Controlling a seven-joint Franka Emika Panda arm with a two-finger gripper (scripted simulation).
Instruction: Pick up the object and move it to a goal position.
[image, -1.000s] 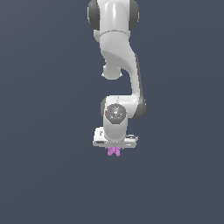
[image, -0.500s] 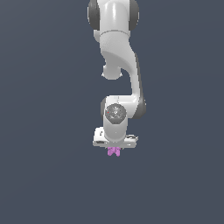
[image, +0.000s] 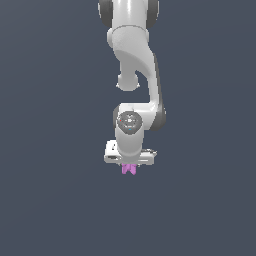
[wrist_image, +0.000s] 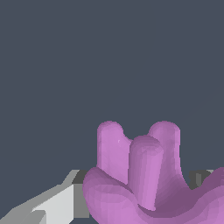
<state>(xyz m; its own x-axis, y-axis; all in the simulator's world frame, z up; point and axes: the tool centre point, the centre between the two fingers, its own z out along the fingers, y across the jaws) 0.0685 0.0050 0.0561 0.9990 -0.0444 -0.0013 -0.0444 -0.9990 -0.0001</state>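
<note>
The white arm (image: 132, 75) hangs straight down, its pincer (image: 129, 165) clamped on the pink-purple lobed piece (image: 129, 169), which pokes out just beneath it; up close, three rounded lobes (wrist_image: 140, 166) show.

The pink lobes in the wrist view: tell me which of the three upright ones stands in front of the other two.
The middle lobe of the object. It overlaps the two taller lobes behind it, one on each side, and its rounded top sits lower than theirs.

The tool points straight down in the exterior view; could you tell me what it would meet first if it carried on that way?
Only the pink-purple lobed piece in the tool; beyond it, plain dark background, depth unclear.
</note>
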